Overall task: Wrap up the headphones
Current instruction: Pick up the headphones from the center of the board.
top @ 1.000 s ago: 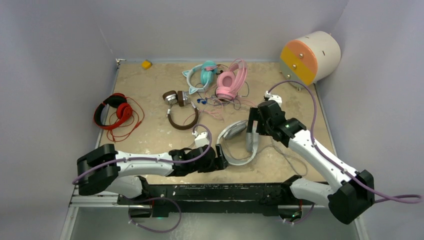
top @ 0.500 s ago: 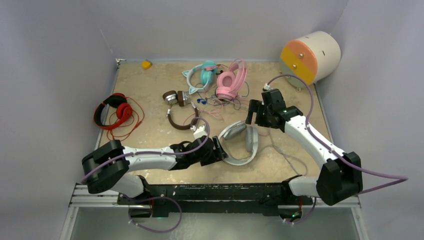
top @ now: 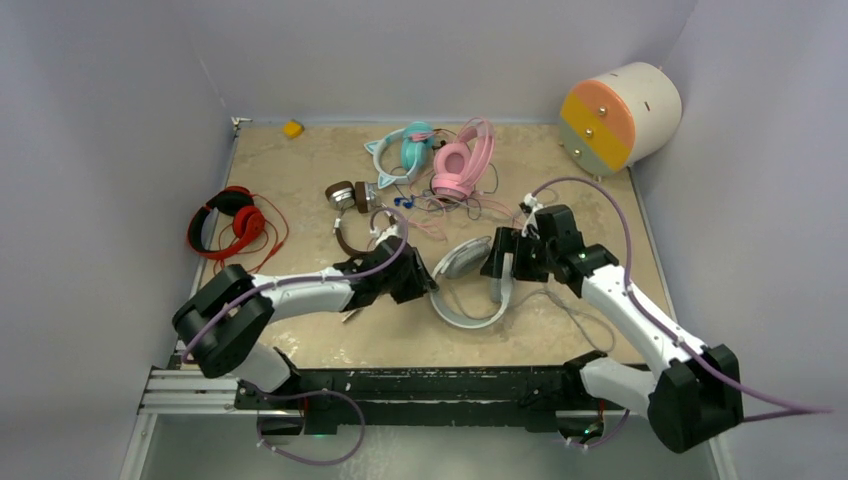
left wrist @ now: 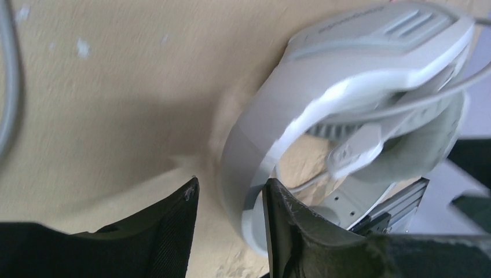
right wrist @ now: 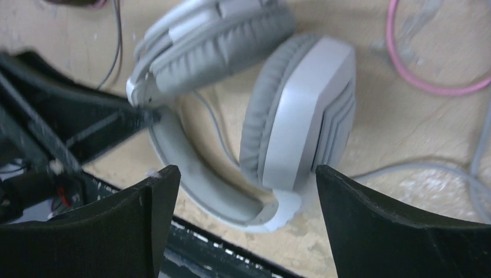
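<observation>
The grey-white headphones point(top: 466, 318) lie mid-table with their thin grey cable trailing right. My left gripper point(top: 427, 282) sits at the left of the headband point(left wrist: 255, 150). Its jaws straddle the band, the right finger against it and a small gap at the left finger point(left wrist: 184, 202). My right gripper point(top: 497, 264) hovers open over the right ear cup point(right wrist: 301, 127), which shows between its wide-spread fingers point(right wrist: 246, 179). The pink headphones point(top: 460, 160) and the brown headphones with silver cups point(top: 355, 215) lie further back, a blue cord point(top: 403, 203) between them.
Teal cat-ear headphones point(top: 400, 150) lie beside the pink pair. Red headphones point(top: 228, 222) with a red cable sit at the left. A cream and orange cylinder point(top: 620, 115) lies at the back right, a small yellow object point(top: 292, 128) at the back edge. Loose cables tangle mid-table.
My left gripper moved away from the near edge to the headband and its jaws narrowed around it. My right gripper swung back, then came down over the right ear cup.
</observation>
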`<action>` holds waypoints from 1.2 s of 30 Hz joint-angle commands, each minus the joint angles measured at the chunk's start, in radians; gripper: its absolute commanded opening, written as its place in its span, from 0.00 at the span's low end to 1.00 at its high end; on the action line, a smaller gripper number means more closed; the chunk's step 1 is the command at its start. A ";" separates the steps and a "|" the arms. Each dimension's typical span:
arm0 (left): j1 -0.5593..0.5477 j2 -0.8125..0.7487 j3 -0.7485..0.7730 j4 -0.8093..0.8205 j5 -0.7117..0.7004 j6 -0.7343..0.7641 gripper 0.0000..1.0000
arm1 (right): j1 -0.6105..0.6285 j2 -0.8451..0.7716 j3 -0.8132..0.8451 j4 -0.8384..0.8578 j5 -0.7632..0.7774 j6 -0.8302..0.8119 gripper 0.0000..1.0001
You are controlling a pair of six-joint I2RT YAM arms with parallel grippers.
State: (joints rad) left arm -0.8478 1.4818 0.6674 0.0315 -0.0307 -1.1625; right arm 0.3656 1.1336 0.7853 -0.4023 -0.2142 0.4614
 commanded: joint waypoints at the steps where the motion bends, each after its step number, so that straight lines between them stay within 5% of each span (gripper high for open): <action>1: 0.060 0.074 0.130 0.004 0.069 0.096 0.43 | 0.004 -0.095 -0.076 0.018 -0.150 0.047 0.90; 12: 0.156 0.152 0.392 -0.157 0.140 0.291 0.47 | 0.003 -0.146 -0.056 -0.022 -0.165 0.058 0.96; 18: 0.156 -0.010 0.229 -0.047 0.193 0.322 0.67 | 0.003 -0.167 -0.016 -0.096 -0.081 0.053 0.99; 25: 0.121 -0.266 0.064 -0.082 0.201 0.232 0.79 | 0.003 -0.207 0.020 -0.133 0.005 0.020 0.99; 36: 0.036 -0.308 -0.051 -0.080 0.186 0.183 0.74 | 0.004 -0.060 0.057 -0.089 0.074 -0.034 0.99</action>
State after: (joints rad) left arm -0.7734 1.1416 0.6407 -0.0853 0.1532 -0.9546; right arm 0.3664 1.0058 0.7853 -0.5034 -0.1936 0.4706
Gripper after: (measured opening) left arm 0.754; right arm 0.987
